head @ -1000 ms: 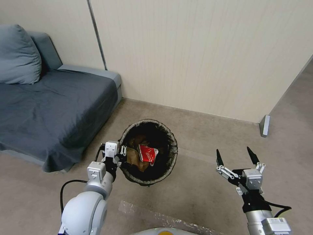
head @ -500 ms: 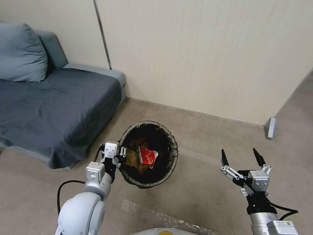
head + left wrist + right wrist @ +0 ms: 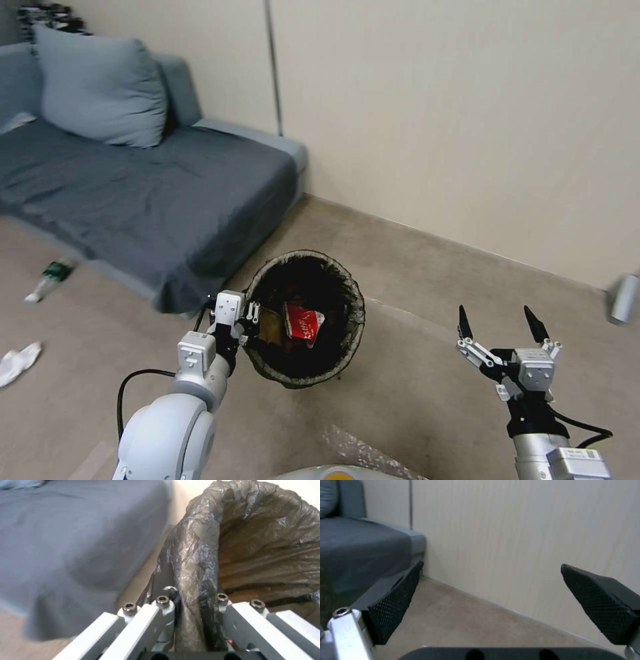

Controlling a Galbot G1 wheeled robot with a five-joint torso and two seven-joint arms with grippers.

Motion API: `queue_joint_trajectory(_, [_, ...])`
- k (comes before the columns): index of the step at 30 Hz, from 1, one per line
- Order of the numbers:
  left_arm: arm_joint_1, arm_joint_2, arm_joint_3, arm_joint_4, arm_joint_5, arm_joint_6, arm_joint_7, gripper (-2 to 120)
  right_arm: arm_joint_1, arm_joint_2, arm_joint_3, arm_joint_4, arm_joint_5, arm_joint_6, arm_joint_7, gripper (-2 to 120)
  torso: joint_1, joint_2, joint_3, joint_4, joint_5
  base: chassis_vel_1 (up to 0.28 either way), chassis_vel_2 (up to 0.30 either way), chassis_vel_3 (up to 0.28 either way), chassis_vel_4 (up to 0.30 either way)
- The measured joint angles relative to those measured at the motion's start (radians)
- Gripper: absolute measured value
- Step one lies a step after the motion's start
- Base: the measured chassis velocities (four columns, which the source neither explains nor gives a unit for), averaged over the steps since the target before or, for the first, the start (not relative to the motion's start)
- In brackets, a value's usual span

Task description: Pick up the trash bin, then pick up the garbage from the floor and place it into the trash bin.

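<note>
Left gripper (image 3: 252, 312) clamped, right gripper (image 3: 497, 325) fingers spread

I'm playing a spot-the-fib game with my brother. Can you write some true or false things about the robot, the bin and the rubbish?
1. The left gripper is clamped on the rim of the trash bin. True.
2. The right gripper is holding a wrapper. False: it is open and holds nothing.
3. A red-and-white wrapper lies inside the bin. True.
4. The bottle is on the sofa. False: it lies on the floor in front of the sofa.
5. A white tissue lies on the floor at the robot's left. True.
6. The bin has no bag in it. False: a dark bag is folded over its rim.
</note>
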Motion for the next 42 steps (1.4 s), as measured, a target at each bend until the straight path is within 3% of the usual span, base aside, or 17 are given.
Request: queue_joint_trajectory(42, [-0.001, -0.008, 0.000, 0.002, -0.006, -0.006, -0.004, 5, 0.021, 0.010, -0.024, -0.017, 0.007, -0.044, 0.068, 100, 0.000, 0.000, 0.000, -0.0001, 0.0000, 0.125, 0.129, 0.127, 0.123])
